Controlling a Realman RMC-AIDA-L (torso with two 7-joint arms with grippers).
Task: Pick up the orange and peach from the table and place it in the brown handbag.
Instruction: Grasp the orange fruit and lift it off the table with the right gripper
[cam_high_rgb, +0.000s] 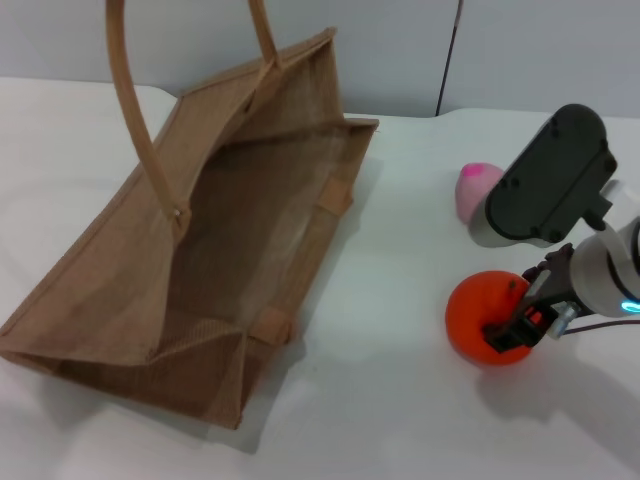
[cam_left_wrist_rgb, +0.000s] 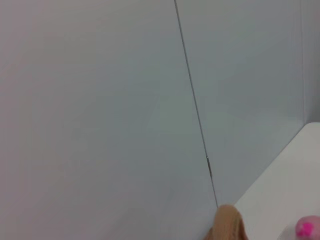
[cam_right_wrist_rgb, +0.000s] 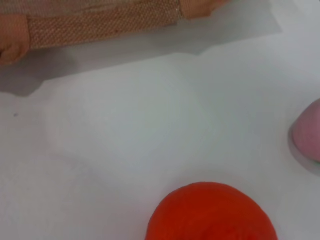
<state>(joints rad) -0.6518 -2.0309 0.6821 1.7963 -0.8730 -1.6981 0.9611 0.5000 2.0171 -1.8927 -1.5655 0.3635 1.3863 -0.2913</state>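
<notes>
We see the table (cam_high_rgb: 400, 400), a plain white top, carrying three things. The brown handbag (cam_high_rgb: 200, 260) lies tipped on its side over our left half, mouth open toward the middle, one long strap arching up from it. To our right, well apart from the bag, the orange (cam_high_rgb: 480, 310) sits on the white surface. The peach (cam_high_rgb: 475, 188) rests farther back, near the orange; from the head view we think a narrow gap separates them.

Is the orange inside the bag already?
No, the orange sits on the white table, beside the brown bag, with the right hand at it.
</notes>
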